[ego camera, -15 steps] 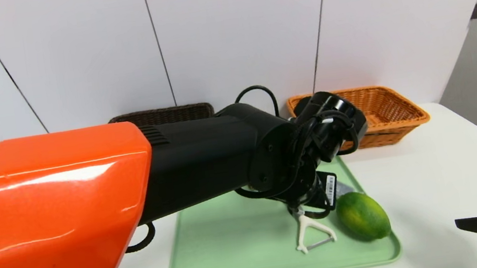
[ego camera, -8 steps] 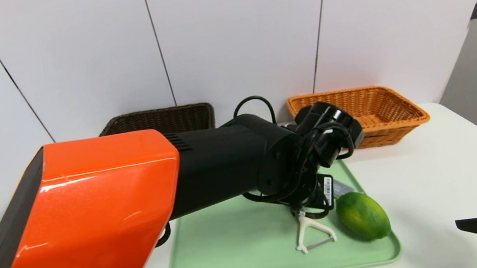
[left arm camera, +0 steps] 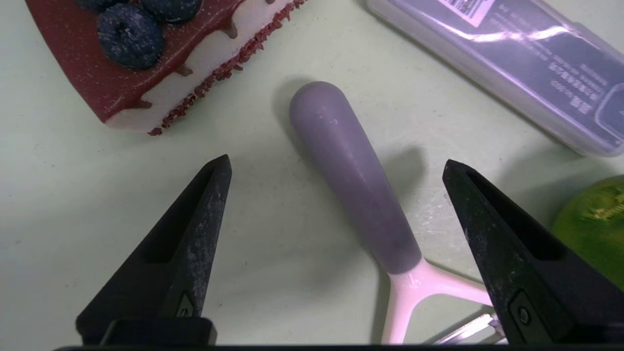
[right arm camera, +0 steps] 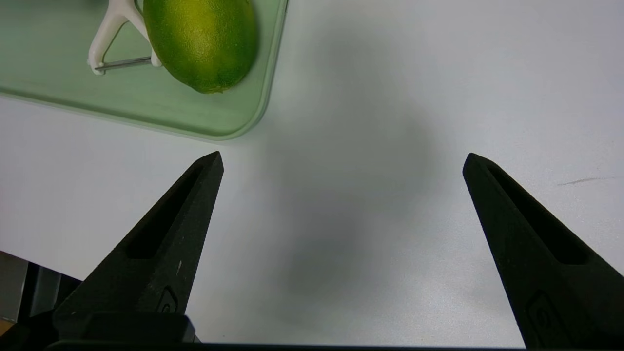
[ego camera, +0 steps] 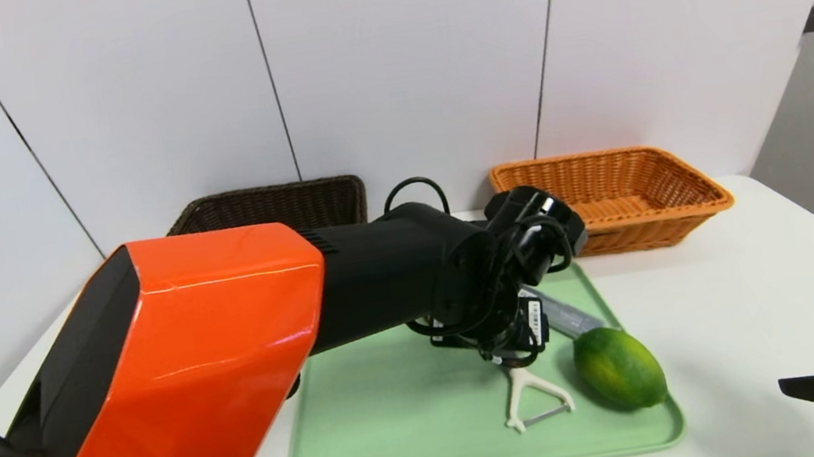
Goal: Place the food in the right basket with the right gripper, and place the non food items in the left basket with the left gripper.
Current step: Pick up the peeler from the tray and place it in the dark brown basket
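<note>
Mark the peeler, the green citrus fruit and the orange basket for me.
peeler point(left arm camera: 358, 185), left wrist view, middle of its handle.
green citrus fruit point(ego camera: 620, 368), head view, centre of its rind.
orange basket point(ego camera: 692, 184), head view, rim on the robot's right side.

White table point(ego camera: 738, 295), bearing directly: pale green tray point(ego camera: 400, 418) at centre front; dark brown wicker basket point(ego camera: 269, 199) at back left, against the wall; orange wicker basket point(ego camera: 630, 191) at back right. Baskets well apart, both behind the tray.
</note>
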Robot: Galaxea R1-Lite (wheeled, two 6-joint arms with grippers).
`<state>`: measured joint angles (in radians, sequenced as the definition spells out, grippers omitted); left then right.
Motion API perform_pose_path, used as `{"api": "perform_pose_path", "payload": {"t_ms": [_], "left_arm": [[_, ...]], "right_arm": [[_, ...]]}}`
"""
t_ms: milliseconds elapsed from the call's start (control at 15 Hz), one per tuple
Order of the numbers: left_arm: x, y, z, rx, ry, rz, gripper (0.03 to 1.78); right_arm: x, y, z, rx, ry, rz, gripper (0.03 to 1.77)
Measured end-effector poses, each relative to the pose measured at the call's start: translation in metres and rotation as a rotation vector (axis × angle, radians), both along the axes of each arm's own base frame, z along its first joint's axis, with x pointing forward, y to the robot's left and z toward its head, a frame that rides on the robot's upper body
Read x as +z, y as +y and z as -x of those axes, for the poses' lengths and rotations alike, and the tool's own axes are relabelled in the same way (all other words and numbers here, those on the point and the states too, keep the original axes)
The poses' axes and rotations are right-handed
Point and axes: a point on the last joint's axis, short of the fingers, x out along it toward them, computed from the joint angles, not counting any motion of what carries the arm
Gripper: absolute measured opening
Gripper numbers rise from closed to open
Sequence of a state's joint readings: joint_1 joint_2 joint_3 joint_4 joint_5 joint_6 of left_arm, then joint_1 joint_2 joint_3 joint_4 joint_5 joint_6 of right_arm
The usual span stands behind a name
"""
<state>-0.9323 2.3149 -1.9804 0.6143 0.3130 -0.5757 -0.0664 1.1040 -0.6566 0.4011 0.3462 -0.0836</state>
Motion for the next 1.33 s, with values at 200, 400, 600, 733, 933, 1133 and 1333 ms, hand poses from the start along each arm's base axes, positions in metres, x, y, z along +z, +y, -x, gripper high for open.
{"api": "perform_pose_path", "payload": {"t_ms": [200,400,600,733,933,1133,1333], "left_arm": [[-0.008,-0.002,-0.002,0.011,0.015,-0.006,1.60],[-0.011,-0.002,-0.003,0.015,0.021,-0.014,1.28],[-0.012,-0.003,-0.002,0.013,0.025,-0.014,0.94],[-0.012,-0.002,-0.002,0.013,0.027,-0.015,0.76],[-0.011,-0.002,-0.001,0.015,0.030,-0.015,0.31],[-0.008,0.000,0.002,0.016,0.039,-0.025,0.31],[0.003,0.004,0.009,0.011,0.042,-0.028,0.31]], "right_arm": [[0.000,0.000,0.000,0.000,0.001,0.000,1.70],[0.000,0.000,0.000,0.000,-0.001,0.000,1.70],[0.001,0.000,-0.001,0.000,-0.004,0.000,1.70],[0.001,0.000,-0.001,0.000,-0.006,0.000,1.70],[0.002,0.000,-0.001,0.000,-0.007,0.000,1.70],[0.002,0.000,-0.001,0.000,-0.008,0.001,1.70],[0.002,0.000,0.000,0.000,-0.010,0.001,1.70]]}}
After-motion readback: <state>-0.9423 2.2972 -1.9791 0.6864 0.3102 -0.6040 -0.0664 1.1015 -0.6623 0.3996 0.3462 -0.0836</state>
